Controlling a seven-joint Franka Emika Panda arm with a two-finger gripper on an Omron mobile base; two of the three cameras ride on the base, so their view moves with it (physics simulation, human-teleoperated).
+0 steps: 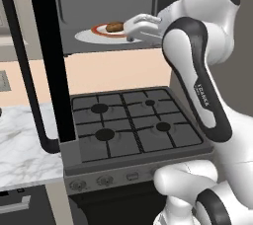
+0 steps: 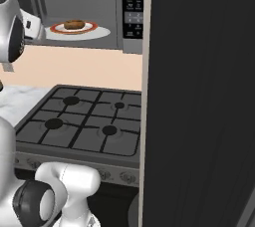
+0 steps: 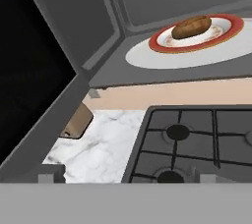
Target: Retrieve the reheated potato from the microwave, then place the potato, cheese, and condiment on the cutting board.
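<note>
Gripper (image 1: 129,30) jaws are standing wide open, gripping nothing, at the upper middle of the left base frame, just right of the potato (image 1: 114,26). Filling the top of that frame, the microwave (image 1: 106,2) is showing a boxy grey cavity with its dark door (image 1: 42,61) swinging open at left. Below, a black grated stove (image 1: 133,123) is sitting beside marble counter (image 1: 22,145). A white turntable (image 1: 89,37) is carrying a red-rimmed plate (image 1: 101,30), where the small, rough brown oval potato is lying.
</note>
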